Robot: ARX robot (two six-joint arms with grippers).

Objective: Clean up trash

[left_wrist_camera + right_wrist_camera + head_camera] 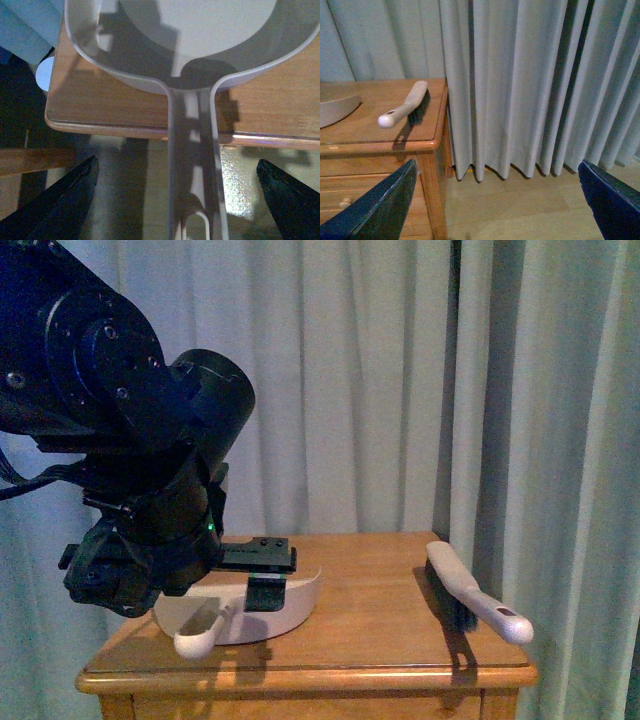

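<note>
The left gripper (176, 160) is seen released, its two dark fingers (65, 205) spread wide on either side of the handle (192, 165) of a white dustpan (200, 40), with clear gaps left on both sides and nothing grasped. The handle is shown reaching out past the near edge of the wooden table (370, 620). In the front view the pan's scoop is set flat on the left part of the tabletop. It is partly covered by the bulky black left arm (130, 440), which is bent down over it from the upper left.

The right gripper (496, 165) is likewise pictured released and empty. It is held off the table's right side above the wooden floor (520, 210) and faces the pale grey curtain (400, 390) that is hung behind the table.

A hand brush (470, 590) is laid along the table's right edge, well apart from the dustpan. Its dark bristles are turned down and its white handle is pointed toward the near right corner. Drawer fronts with a small knob (344, 202) are visible below the tabletop.

The trash cannot be made out in any of the three views.
</note>
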